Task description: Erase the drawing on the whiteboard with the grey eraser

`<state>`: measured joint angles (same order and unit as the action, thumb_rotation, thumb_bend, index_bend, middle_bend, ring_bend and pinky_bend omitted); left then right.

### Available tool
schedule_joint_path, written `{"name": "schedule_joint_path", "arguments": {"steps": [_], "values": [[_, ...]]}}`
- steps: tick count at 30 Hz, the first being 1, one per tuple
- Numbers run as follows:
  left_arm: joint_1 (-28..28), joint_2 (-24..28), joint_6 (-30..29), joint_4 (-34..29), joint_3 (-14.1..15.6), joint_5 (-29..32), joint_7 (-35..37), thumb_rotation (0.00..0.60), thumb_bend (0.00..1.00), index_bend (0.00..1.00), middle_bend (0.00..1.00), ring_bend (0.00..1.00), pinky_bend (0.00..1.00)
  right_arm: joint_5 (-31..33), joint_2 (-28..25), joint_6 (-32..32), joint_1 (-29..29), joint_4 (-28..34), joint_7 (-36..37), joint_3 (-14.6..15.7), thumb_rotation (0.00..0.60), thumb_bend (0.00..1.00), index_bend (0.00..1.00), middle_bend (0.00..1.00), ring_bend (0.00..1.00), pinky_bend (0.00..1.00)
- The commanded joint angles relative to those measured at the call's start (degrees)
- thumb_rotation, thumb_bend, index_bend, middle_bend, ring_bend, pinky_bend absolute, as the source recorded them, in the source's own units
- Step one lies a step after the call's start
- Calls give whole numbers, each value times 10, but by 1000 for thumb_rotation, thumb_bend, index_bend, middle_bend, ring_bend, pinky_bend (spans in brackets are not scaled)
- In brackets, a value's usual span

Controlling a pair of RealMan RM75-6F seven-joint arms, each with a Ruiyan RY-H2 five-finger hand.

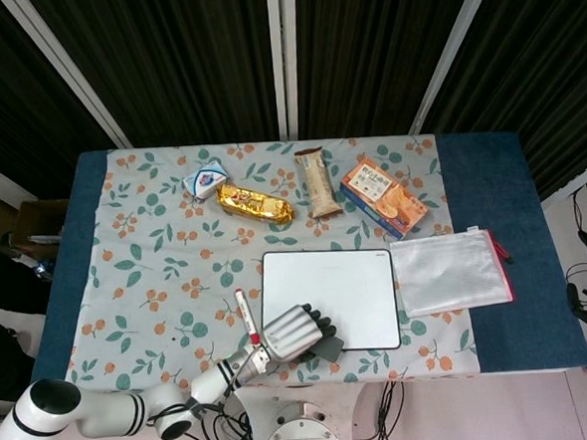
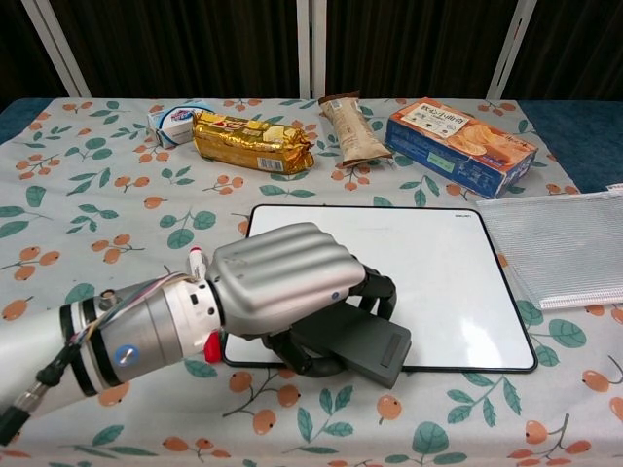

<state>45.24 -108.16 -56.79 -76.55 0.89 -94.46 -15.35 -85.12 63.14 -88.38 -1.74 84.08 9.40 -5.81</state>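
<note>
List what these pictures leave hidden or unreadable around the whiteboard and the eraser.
- Whiteboard: its near left part is covered by the left hand in both views, so any drawing there cannot be seen.
- Eraser: partly under the fingers; its wiping face is not visible.
- Marker: in the chest view mostly behind the hand.
- Right hand: only partly in the head view, at its right edge.
- Snack box print: too small to read.

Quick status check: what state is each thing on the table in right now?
Left hand: gripping the eraser.
Eraser: held, overhanging the whiteboard's near edge.
Whiteboard: flat, visible surface blank.
Marker: lying left of the whiteboard, red cap on.
Pouch: lying flat.
</note>
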Motion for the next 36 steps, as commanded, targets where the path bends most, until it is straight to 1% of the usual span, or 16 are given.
{"name": "schedule_joint_path", "arguments": {"steps": [1, 7, 17, 29, 36], "values": [[4, -10, 7, 7, -5, 3, -2, 600, 427, 736, 649, 603, 511, -3, 0, 1, -1, 0, -2, 2, 600, 395, 0, 0, 0, 0], [7, -21, 12, 22, -9, 9, -2, 600, 427, 736, 648, 604, 511, -2, -2, -1, 0, -2, 2, 0, 600, 397, 0, 0, 0, 0], [7, -18, 11, 27, -4, 7, -5, 600, 427, 736, 648, 604, 511, 0, -4, -1, -1, -3, 5, -1, 600, 396, 0, 0, 0, 0], [-5, 8, 1, 25, 7, 6, -22, 600, 428, 736, 649, 604, 511, -3, -3, -1, -2, 1, -2, 1, 600, 396, 0, 0, 0, 0], [-12, 34, -7, 27, 15, 1, -28, 600, 426, 736, 648, 604, 510, -3, -4, -3, -1, 7, -9, 1, 600, 397, 0, 0, 0, 0]]}}
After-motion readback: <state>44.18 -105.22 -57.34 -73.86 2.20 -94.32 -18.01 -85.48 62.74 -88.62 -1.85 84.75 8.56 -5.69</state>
